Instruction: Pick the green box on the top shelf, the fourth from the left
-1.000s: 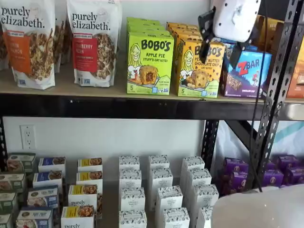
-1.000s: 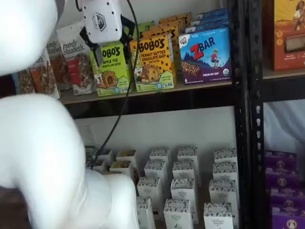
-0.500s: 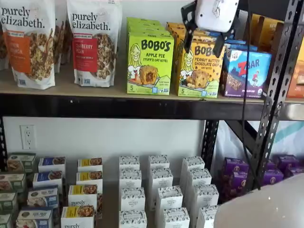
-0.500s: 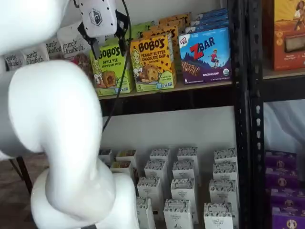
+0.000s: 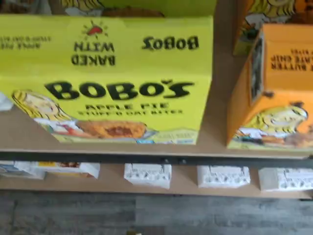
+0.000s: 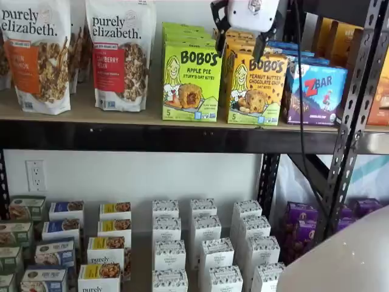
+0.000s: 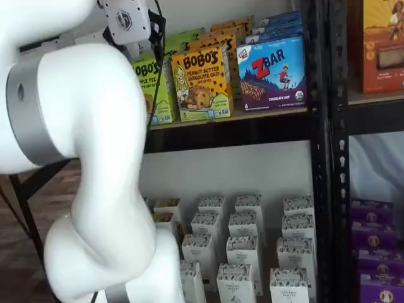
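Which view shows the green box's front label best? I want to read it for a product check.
A shelf view: the green box faces the camera whole and unobstructed, its print sharp. In the other shelf view the white arm covers much of the box. The wrist view shows its top and front close, but cropped.

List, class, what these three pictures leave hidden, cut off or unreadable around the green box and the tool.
- Green box: in a shelf view, the arm covers its left part.
- Tool: in a shelf view, the body is cut off by the top edge; absent from the wrist view.
- Small white cartons: in the wrist view, blurred, print unreadable.
- Boxes behind the green box: only their tops show.
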Robot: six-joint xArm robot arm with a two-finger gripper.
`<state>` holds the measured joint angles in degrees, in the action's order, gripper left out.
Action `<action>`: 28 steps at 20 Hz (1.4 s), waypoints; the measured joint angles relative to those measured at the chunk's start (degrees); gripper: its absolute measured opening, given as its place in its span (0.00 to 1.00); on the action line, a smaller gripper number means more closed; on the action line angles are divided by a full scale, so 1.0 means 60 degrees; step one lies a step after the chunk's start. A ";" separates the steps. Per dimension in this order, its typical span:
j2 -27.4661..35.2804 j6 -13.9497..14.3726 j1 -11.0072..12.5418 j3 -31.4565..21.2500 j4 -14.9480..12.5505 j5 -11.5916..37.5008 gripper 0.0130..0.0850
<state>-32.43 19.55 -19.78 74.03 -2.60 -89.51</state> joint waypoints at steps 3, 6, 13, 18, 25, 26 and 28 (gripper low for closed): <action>0.0264 -0.0058 0.0058 0.0139 0.0147 0.0311 1.00; 0.0560 -0.0139 0.0134 0.0329 0.0285 0.0545 1.00; 0.1282 -0.0283 0.0287 0.1054 0.0409 0.0438 1.00; 0.1457 -0.0369 0.0382 0.1294 0.0274 0.0330 1.00; 0.1468 -0.0511 0.0494 0.1367 0.0469 0.0608 1.00; 0.1469 -0.0509 0.0486 0.1375 0.0504 0.0642 1.00; 0.1506 -0.0479 0.0447 0.1443 0.0568 0.0632 1.00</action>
<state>-23.40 16.68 -17.09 82.69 0.81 -85.72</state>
